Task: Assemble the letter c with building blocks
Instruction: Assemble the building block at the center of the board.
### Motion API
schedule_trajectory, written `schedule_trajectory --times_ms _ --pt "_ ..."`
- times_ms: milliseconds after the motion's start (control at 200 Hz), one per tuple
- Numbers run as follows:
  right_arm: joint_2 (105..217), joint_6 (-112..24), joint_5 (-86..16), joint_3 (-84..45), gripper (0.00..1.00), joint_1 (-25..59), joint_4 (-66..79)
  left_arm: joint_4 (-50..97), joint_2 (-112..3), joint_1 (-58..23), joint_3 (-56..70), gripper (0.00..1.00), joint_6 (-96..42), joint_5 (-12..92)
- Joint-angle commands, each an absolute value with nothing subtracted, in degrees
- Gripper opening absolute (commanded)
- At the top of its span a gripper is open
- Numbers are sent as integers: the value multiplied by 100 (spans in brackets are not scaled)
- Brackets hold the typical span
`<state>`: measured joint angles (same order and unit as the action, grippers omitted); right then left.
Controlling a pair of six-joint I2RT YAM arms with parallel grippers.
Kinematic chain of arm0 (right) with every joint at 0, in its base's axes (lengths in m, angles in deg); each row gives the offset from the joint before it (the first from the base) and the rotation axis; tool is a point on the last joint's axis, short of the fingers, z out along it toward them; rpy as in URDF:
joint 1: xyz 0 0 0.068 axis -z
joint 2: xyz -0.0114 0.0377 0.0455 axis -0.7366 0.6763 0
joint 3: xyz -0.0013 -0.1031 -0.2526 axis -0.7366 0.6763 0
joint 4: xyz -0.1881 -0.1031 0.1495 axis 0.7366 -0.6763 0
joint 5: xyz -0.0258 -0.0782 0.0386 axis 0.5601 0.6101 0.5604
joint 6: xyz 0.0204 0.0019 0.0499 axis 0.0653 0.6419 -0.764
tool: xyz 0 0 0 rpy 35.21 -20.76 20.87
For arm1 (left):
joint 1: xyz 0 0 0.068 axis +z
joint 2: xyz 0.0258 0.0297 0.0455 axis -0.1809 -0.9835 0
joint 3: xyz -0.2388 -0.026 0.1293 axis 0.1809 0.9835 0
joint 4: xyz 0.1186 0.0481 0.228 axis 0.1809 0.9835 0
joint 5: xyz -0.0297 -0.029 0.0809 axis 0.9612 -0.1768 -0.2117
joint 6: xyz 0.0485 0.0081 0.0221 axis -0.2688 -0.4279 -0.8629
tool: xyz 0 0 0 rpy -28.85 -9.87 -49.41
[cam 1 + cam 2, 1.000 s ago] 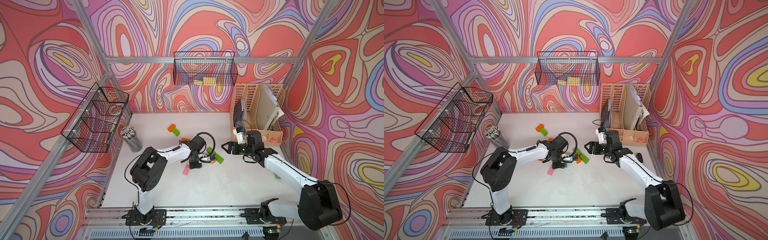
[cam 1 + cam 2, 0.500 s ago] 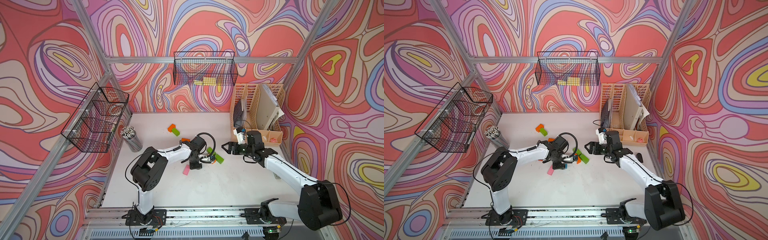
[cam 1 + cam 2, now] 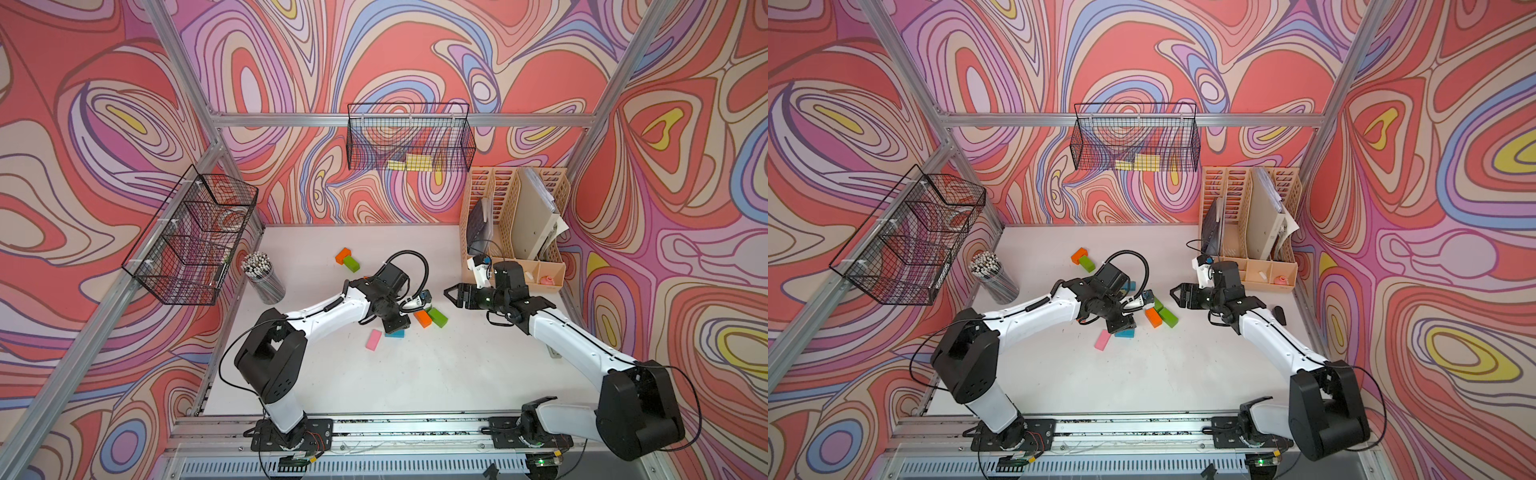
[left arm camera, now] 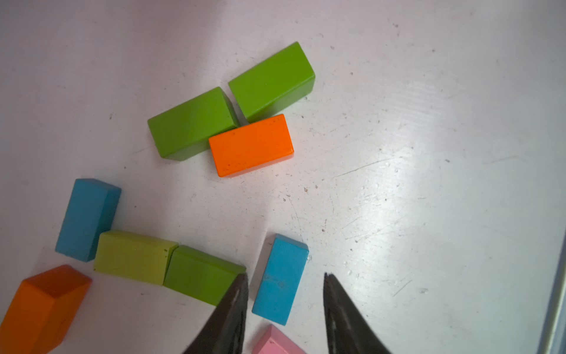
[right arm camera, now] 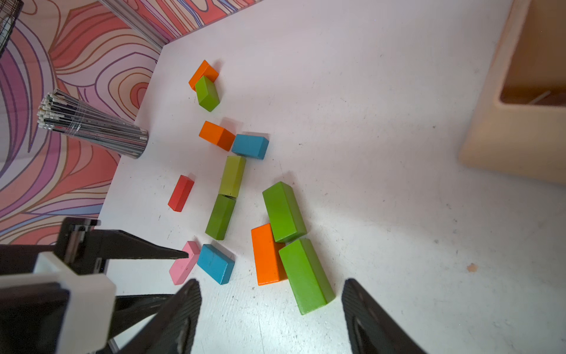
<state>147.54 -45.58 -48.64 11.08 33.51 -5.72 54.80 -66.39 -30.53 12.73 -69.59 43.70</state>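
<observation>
**Left gripper [image 4: 285, 276] rising clear above a blue brick [image 5: 216, 263] it has just set down**

Far to the left a cup of pencils [image 3: 264, 276] stands on the white tabletop [image 3: 415, 390], away from the work. Next, toward the back wall, an orange brick [image 3: 342, 254] and a green brick [image 3: 351, 263] lie touching. The other bricks gather near the middle. A red brick [image 5: 180, 193] lies alone. Then a lime brick [image 5: 232, 176] and a dark green brick [image 5: 220, 217] lie end to end, perhaps a first stroke of the letter.

After these comes a pink brick [image 5: 183, 262], just beside one end of the blue brick. The left gripper rises above this blue brick with its jaws part open. A gap shows at each side, so it pinches nothing. One jaw shows over the dark green brick.

I judge the bricks to be solid, stiff and light, probably painted wood, with smooth faces that may slip a little. The good hold is across the short width, at the middle of the long sides. A hold near one end may let the brick turn. The close neighbours can easily be pushed when the jaws come down.

Further right another orange brick [image 4: 251, 145] lies against two green bricks [image 4: 193, 122]. The right gripper [image 5: 270, 280] hovers near them, jaws spread wide and empty. A beige file organiser [image 3: 515, 232] stands at the right wall.
</observation>
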Motion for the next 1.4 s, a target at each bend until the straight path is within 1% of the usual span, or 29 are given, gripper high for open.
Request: schedule_trajectory --times_ms 0,145,225,330,511,636,816,981,1092,1122,1197,1257,1397 --pt "14871 -4482 -5039 1138 73 3382 -576 4672 -6163 -3076 1803 42 -5390 4528" --pt "14961 -4381 -5152 1127 71 3350 -570 3024 -5358 -3071 2923 43 -4046 4435" --pt "15024 -4199 -5100 1053 69 3199 -614 2504 -5036 -3031 3422 44 -3384 4386" --pt "15133 -3841 -4978 966 66 2861 -551 2600 -4786 -2837 3690 43 -2749 4385" --pt "15555 -2780 -4224 672 65 1959 -553 2888 -4318 -2144 4207 40 -1972 4533" --pt "15998 -2208 -3989 284 65 1642 -705 3535 -4048 -1755 4314 40 -1927 4309" --pt "16609 -1043 -3954 -168 66 1240 -1029 3418 -3667 -1590 4706 41 -1774 4180" --pt "16968 -500 -3937 -243 67 1024 -911 3423 -3482 -1450 4892 41 -1717 4302" --pt "17207 -177 -3834 -347 67 958 -928 3425 -3200 -1451 5113 41 -1700 4054" --pt "17290 -113 -3774 -403 63 935 -988 3463 -3148 -1452 5239 41 -1695 3984" --pt "17424 8 -3666 -519 62 874 -1116 3500 -3079 -1445 5259 41 -1702 3883" --pt "17677 86 -3569 -589 64 798 -1159 3513 -3111 -1448 5242 41 -1713 3887" --pt "17848 215 -3596 -648 69 707 -1175 3493 -3148 -1451 5244 42 -1720 3898"
